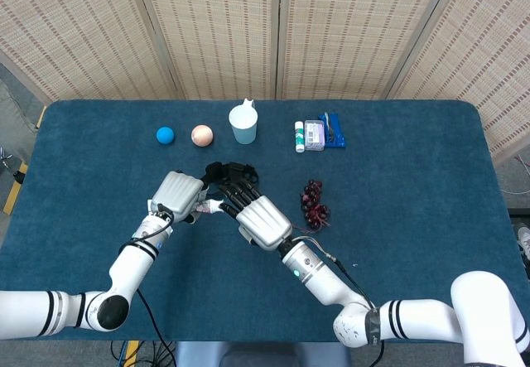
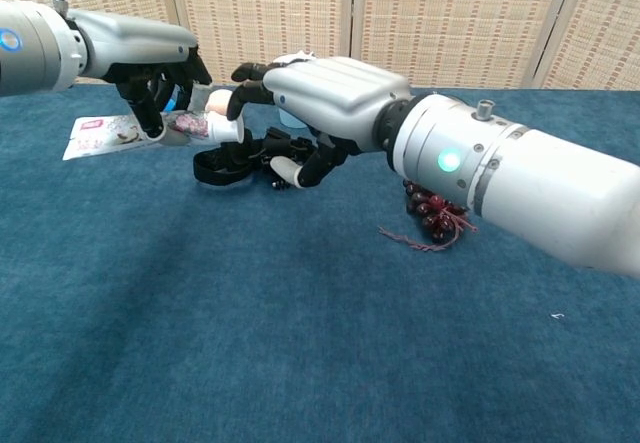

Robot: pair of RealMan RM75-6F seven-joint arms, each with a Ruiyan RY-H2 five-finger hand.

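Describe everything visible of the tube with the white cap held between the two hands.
The tube is a flat squeeze pouch, white with pink print, ending in a white cap. It lies roughly level above the blue table cloth, flat end pointing left. The left robot hand grips its neck; the right robot hand has fingers on the cap.

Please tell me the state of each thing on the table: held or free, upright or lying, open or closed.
Tube: held level by left hand, white cap on, touched by right hand.
Measuring cup: upright, free.
Black strap: lying free.
Grapes: lying free.
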